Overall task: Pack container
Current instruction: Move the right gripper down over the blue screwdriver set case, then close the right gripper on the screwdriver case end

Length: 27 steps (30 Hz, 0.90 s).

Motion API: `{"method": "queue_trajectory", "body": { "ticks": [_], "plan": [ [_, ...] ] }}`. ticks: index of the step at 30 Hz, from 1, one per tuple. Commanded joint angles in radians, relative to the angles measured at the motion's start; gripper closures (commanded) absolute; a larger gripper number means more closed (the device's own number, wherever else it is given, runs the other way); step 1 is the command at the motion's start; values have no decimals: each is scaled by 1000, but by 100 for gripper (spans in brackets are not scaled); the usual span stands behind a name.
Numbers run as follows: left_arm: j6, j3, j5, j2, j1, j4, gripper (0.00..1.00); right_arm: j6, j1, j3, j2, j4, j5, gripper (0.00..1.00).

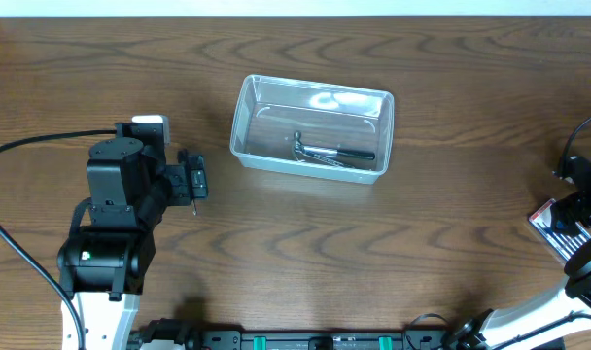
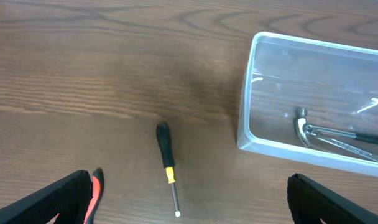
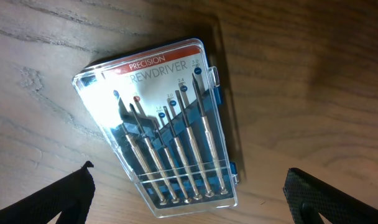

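**Jaws wide on both arms**

The clear rectangular plastic container [image 1: 239, 126] sits far-centre on the wooden table [image 1: 295, 262], with a small metal hammer [image 2: 301, 129] inside. Left of it, the left gripper [image 2: 189, 186] gapes over a black-and-yellow screwdriver [image 2: 167, 163]. The right gripper [image 3: 188, 180] is spread above a clear precision-screwdriver case [image 3: 164, 124], far right.

- In my left wrist view, the container [image 2: 245, 112] runs off the right edge, so its far end is cut off.
- The hammer [image 2: 301, 127] inside the container loses its handle end at that same edge.
- Left of the container, an orange-tipped thing [image 2: 97, 186] sits mostly behind one finger [image 2: 52, 202] of my left gripper [image 2: 190, 183]; I cannot tell what it is.
- Far right of the container, seen from overhead, the screwdriver case [image 1: 551, 226] lies partly under my right arm [image 1: 589, 264].
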<state>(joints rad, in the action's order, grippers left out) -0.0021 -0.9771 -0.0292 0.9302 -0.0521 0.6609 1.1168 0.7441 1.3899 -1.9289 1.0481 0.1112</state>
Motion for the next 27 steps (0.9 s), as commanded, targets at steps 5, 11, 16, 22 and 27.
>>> {"method": "queue_trajectory", "body": {
  "ticks": [5, 11, 16, 22, 27],
  "plan": [
    [10, -24, 19, -3, 6, -27, 2, 29, -18, -63, -14, -35, 15, 1],
    [10, -24, 20, -3, 6, -45, 2, 29, -43, -141, -14, -115, 51, 1],
    [10, -24, 20, -3, 6, -47, 2, 29, -45, -212, -14, -183, 58, 1],
    [10, -24, 21, -3, 6, -47, 2, 16, -44, -261, -14, -238, 57, 1],
    [10, -24, 23, -3, 6, -48, 2, -8, -45, -269, -14, -250, 50, 4]
  ]
}}
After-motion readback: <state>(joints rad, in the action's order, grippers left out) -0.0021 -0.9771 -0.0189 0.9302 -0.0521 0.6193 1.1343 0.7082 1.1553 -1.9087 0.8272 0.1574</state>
